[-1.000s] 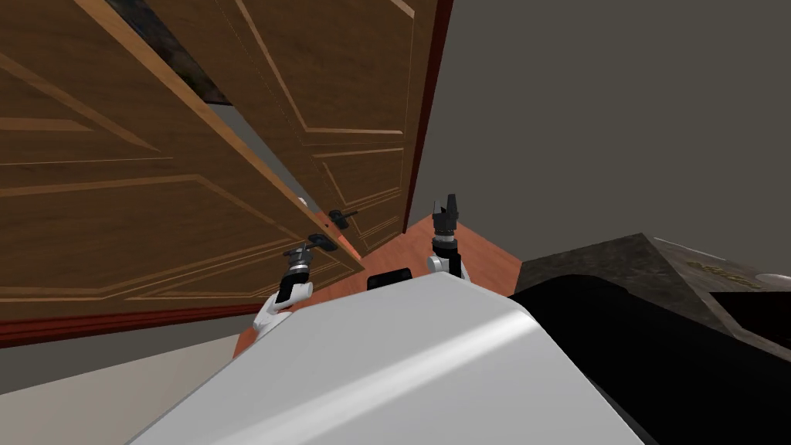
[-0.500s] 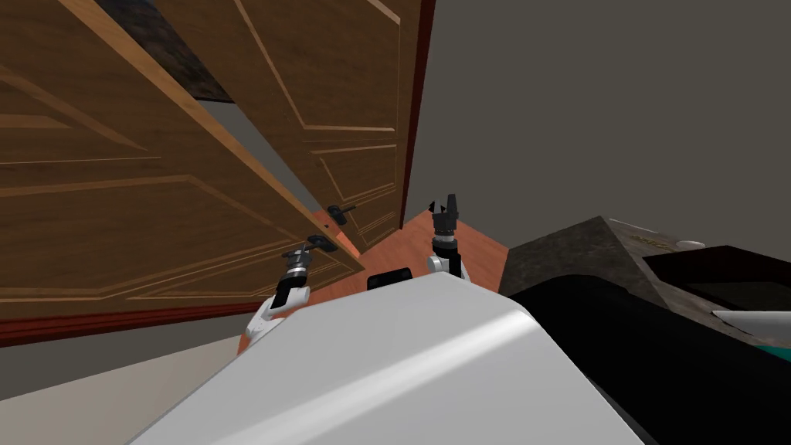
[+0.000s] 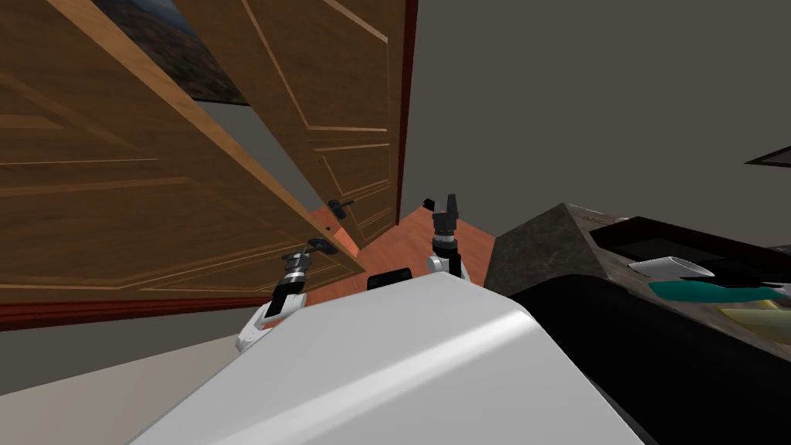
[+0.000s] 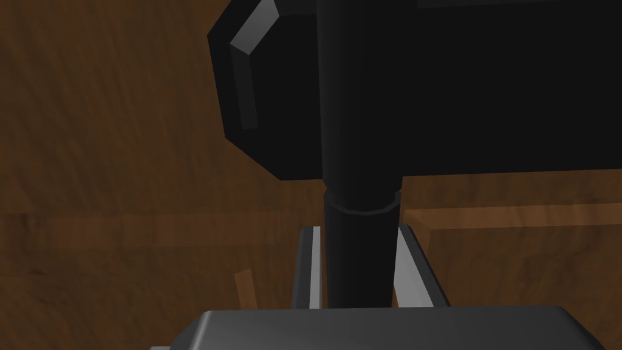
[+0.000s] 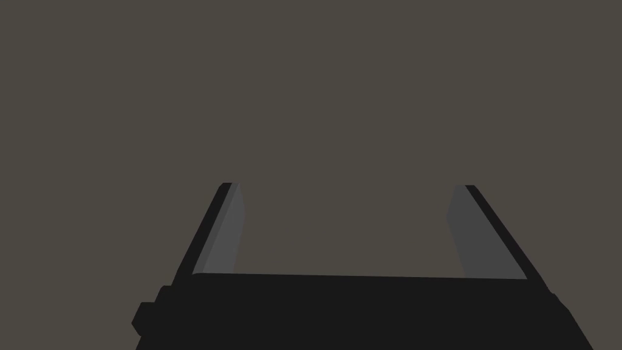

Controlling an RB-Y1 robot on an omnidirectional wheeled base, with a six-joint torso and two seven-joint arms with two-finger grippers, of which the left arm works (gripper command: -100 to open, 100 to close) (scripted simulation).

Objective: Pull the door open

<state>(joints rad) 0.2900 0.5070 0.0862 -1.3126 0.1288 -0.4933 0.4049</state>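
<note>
**Head view.**
- Door (image 3: 154,193): a brown panelled leaf, standing swung out toward us on our left. Its free edge runs down to just above our left arm.
- Handle (image 3: 320,246): a black lever, low on that leaf and close to the free edge.
- Left gripper (image 3: 303,255): we see it at the handle, touching it.
- Second leaf (image 3: 340,93): the same brown wood, set against the dark red frame (image 3: 404,116). It has a black lever of its own. We note a gap between the two leaves, with grey showing through it.
- Right gripper (image 3: 449,202): raised over the red-brown floor (image 3: 402,247), well apart from the door and pointing at the grey wall (image 3: 602,93).
- Desk (image 3: 541,239): dark mottled top, at our right. It carries a white item (image 3: 668,266) and a teal item (image 3: 711,290). We cannot tell what they are.

**Left wrist view.**
- The handle (image 4: 358,182) rises as a black bar from between the fingers (image 4: 410,267) to a broad black block.
- Both blades of the left gripper (image 4: 358,229) press its sides, so we record the gripper as clenched on the handle.
- The door (image 4: 121,182) lies brown behind it.

**Right wrist view.**
- Right gripper (image 5: 346,188): the two blades stand wide apart with nothing between them. We record it as released.
</note>
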